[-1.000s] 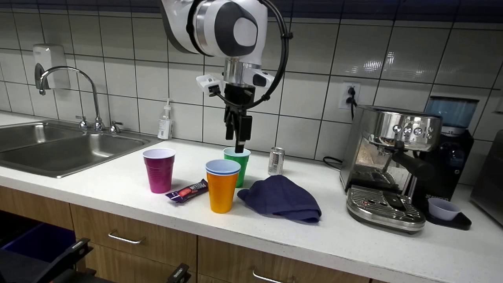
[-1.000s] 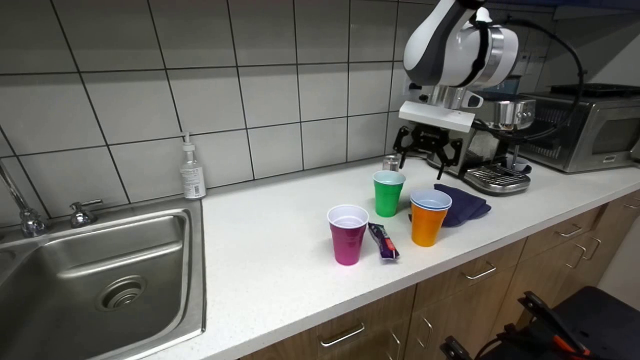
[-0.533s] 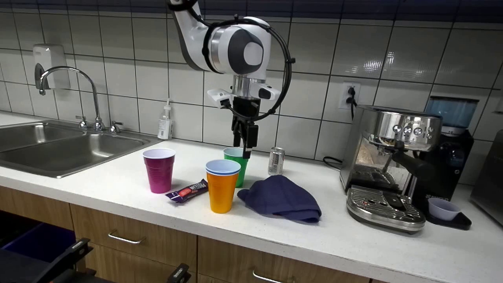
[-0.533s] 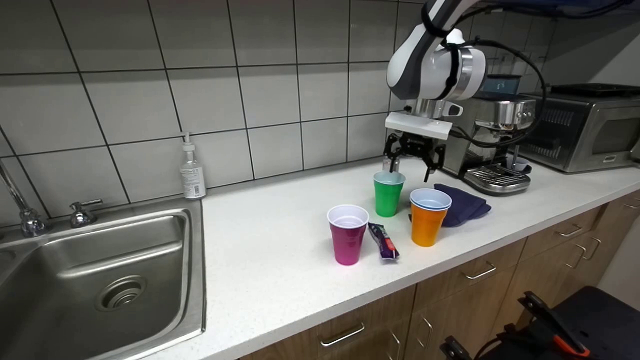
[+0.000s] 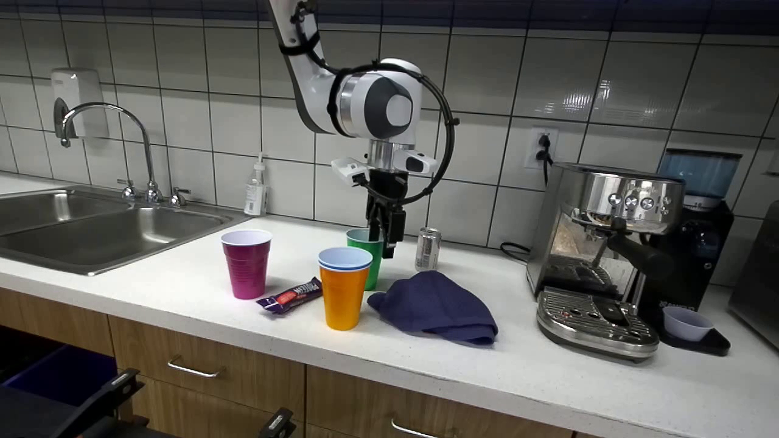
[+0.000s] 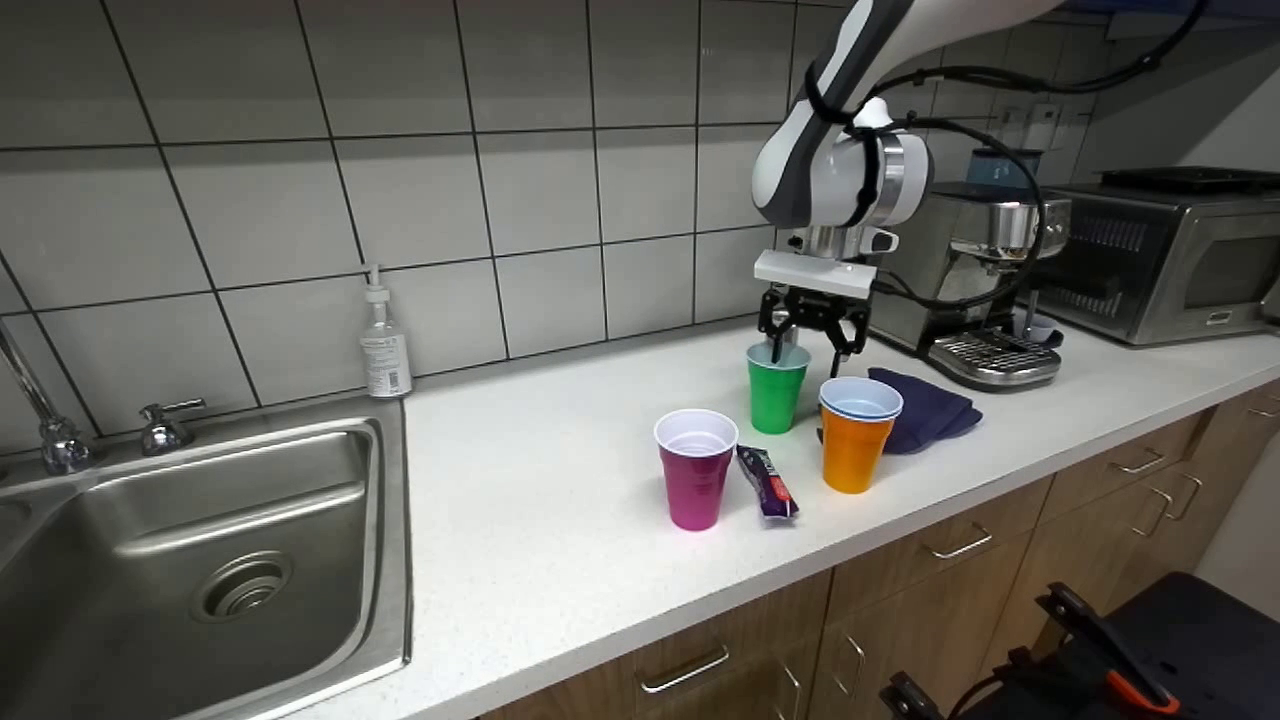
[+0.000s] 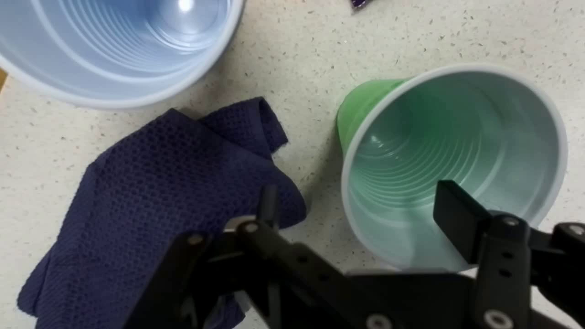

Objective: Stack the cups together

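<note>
Both exterior views alone show the magenta cup (image 6: 697, 487).

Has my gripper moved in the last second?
Yes: in an exterior view, the gripper has come down and left in the picture, away from the espresso machine, over to the green plastic cup.

magenta cup (image 5: 248, 267), green cup (image 6: 776, 395)
</note>
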Available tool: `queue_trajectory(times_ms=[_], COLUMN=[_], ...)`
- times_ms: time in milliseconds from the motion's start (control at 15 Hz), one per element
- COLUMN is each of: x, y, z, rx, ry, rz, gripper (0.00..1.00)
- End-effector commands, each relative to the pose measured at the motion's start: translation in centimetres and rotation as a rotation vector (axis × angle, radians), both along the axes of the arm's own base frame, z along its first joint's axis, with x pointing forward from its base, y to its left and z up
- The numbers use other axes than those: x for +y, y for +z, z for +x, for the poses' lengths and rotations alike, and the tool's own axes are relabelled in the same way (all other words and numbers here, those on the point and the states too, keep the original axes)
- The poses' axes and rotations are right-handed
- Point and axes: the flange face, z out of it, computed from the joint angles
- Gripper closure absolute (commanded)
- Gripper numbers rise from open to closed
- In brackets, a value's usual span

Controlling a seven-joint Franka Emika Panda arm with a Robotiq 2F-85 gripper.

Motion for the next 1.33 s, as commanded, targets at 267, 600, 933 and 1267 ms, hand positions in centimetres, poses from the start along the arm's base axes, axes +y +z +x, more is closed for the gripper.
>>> queue_trajectory(times_ms=[267, 600, 933, 1267], x=[-0.6, -0.8, -0.4, 0.6], y=[-0.2, 0.4, 2.4, 5.0], z=[1.5, 1.3, 0.8, -0.4], rx=[0.035, 0.03, -0.005, -0.045], ry=[-0.012, -0.011, -0.007, -0.001], rz=[-0.002, -0.003, -0.006, -0.006], gripper=[0.73, 1.0, 0.99, 0.99])
